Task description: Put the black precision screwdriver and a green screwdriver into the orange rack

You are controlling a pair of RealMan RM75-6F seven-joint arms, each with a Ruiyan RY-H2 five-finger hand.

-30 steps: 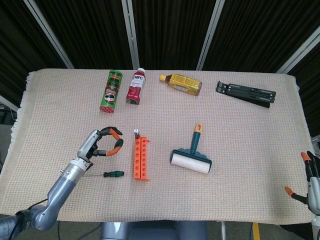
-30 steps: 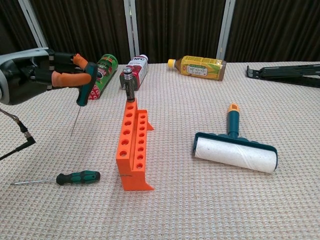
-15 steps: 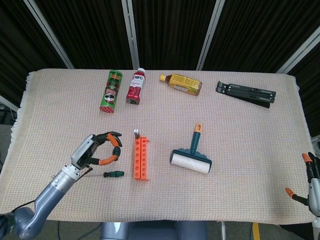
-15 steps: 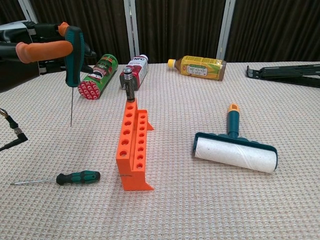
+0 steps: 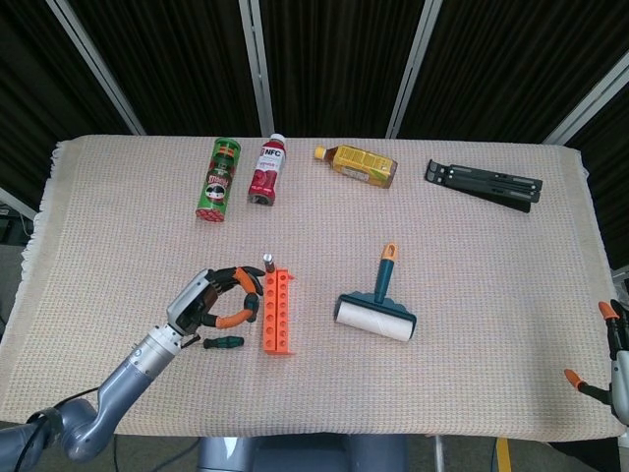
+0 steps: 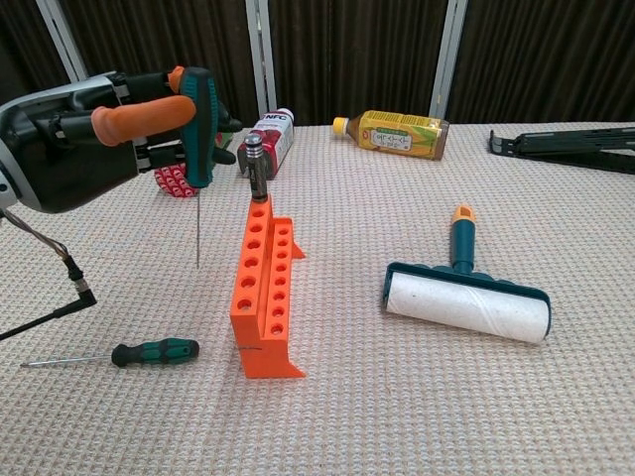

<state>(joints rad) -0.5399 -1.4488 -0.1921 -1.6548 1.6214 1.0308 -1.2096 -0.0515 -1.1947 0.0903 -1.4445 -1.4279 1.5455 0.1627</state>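
Covering table: beige woven cloth; dark slatted backdrop

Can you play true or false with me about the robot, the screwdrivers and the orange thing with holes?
1. The left hand holds a green screwdriver with its tip pointing down. True.
2. The orange rack is lying flat on its side. False: it stands upright with its holes facing up.
3. The black precision screwdriver already stands in a hole at the rack's far end. True.
4. The lint roller is in the right hand. False: it lies on the cloth, and that hand is at the table's edge.
5. Another green screwdriver lies on the table. True.
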